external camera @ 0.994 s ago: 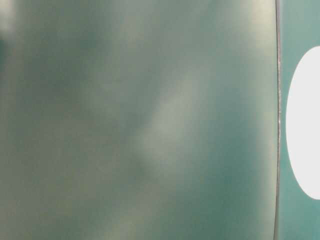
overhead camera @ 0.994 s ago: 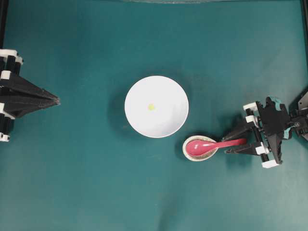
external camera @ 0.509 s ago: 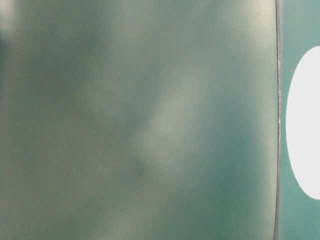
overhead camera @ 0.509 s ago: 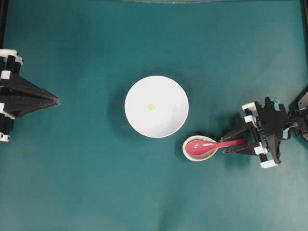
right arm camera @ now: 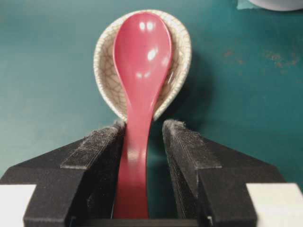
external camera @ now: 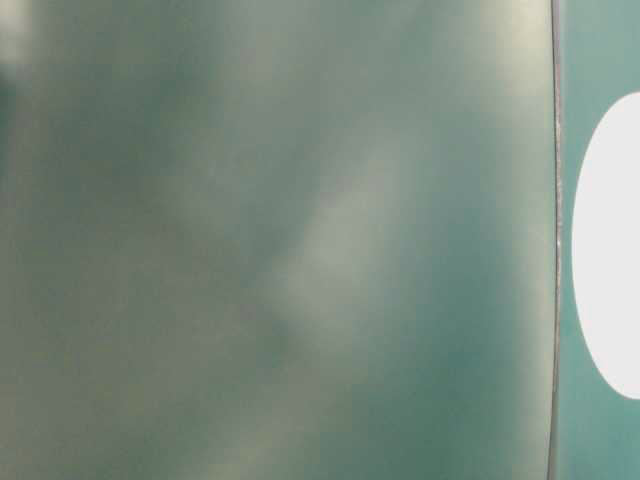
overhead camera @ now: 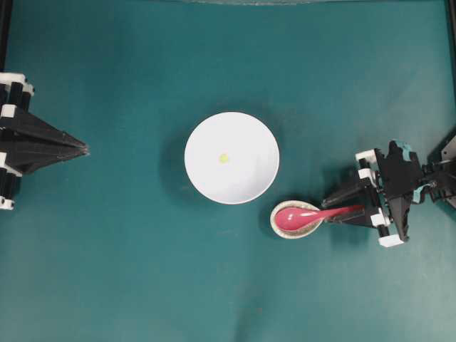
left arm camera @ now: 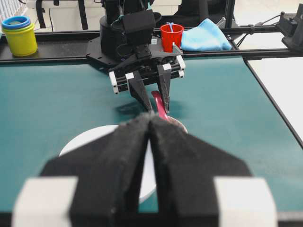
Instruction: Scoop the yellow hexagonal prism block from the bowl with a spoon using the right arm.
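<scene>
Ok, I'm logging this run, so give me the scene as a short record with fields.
spoon: scoop in the spoon rest, handle between the right gripper fingers
right gripper: open, gap beside the handle
left gripper: shut, off at the table edge
block: inside the bowl
scooping: not yet begun

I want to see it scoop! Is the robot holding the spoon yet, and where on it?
Not yet. The right pincer is open around the handle of the spoon, with a gap on one side. The left pincer is shut and empty.
</scene>
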`<state>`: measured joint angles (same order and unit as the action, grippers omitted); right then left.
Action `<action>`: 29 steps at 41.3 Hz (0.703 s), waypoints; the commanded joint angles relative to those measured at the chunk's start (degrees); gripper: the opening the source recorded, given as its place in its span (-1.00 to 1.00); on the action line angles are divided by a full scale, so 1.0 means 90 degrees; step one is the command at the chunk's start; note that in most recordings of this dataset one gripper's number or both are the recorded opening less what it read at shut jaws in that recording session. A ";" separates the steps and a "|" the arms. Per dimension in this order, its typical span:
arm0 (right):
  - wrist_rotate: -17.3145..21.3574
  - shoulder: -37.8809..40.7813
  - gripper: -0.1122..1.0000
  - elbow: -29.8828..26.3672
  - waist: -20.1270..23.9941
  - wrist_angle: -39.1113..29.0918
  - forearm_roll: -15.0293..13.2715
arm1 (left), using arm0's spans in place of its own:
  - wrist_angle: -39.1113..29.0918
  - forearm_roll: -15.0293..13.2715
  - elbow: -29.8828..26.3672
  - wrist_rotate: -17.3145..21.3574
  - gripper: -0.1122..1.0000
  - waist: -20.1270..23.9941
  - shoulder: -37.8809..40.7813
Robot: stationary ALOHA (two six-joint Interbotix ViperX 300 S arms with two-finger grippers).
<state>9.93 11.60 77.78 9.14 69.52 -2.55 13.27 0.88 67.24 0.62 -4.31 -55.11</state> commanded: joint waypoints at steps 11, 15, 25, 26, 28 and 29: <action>-0.0029 0.0000 -0.01 0.0000 0.0225 0.0195 0.0225 | 0.0029 0.0020 -0.0146 0.0010 -0.67 -0.0010 0.0059; -0.0107 0.0000 -0.02 -0.0020 0.0254 0.0176 0.0215 | 0.0020 0.0020 -0.0146 0.0010 -0.67 -0.0010 0.0059; -0.0342 -0.0010 -0.02 -0.0059 0.0264 0.0146 0.0215 | 0.0020 0.0010 -0.0146 0.0010 -0.67 -0.0010 0.0059; -0.0342 -0.0010 -0.02 -0.0059 0.0264 0.0137 0.0225 | 0.0020 0.0020 -0.0146 0.0010 -0.67 -0.0010 0.0059; -0.0352 0.0000 -0.02 -0.0059 0.0264 0.0117 0.0215 | 0.0020 0.0020 -0.0146 0.0010 -0.67 -0.0010 0.0059; -0.0352 -0.0010 -0.02 -0.0059 0.0264 0.0098 0.0225 | 0.0020 0.0020 -0.0146 0.0010 -0.67 -0.0010 0.0059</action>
<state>6.94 12.30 77.52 11.34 70.40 -0.70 13.18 0.88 67.24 0.62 -4.31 -55.11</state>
